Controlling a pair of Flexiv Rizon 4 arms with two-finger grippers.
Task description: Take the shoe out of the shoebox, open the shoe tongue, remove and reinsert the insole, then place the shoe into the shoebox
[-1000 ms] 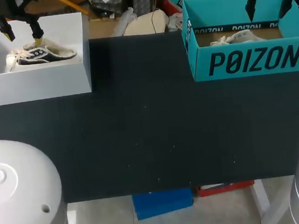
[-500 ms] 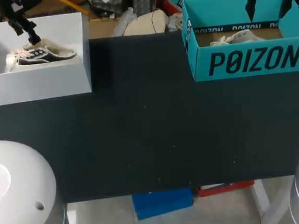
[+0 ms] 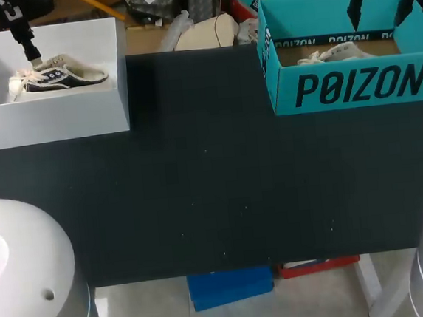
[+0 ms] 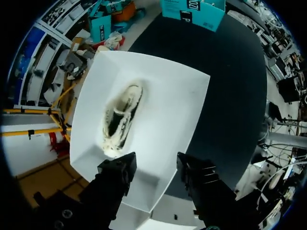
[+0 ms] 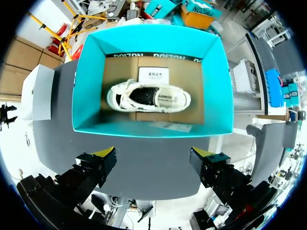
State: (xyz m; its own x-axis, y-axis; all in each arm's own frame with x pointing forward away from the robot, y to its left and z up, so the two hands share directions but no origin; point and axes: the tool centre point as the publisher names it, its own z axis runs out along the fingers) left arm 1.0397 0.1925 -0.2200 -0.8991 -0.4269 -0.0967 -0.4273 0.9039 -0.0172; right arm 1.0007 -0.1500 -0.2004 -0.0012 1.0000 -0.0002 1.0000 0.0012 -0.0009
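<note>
While both hands hang open and empty, the dangers all belong to the first grasp. Beyond the bare dark worktop (image 3: 215, 203), the white shoebox (image 3: 52, 117) sits at ten o'clock and the teal shoebox (image 3: 353, 87) at two o'clock. Each holds a shoe that appears to rest on its sole. The left hand (image 4: 153, 167) hovers over the white box, with the dark shoe (image 4: 120, 117) just ahead of its fingers. If it comes down off-centre it could pinch only the loose laces and leave the shoe dangling. It could also strike a wall and shove the light box across the worktop. Farther back, the right hand (image 5: 156, 160) is spread wide above the teal box and its pale shoe (image 5: 148, 98). Its fingers could land on the tall rim, crushing the card or tipping the box.
</note>
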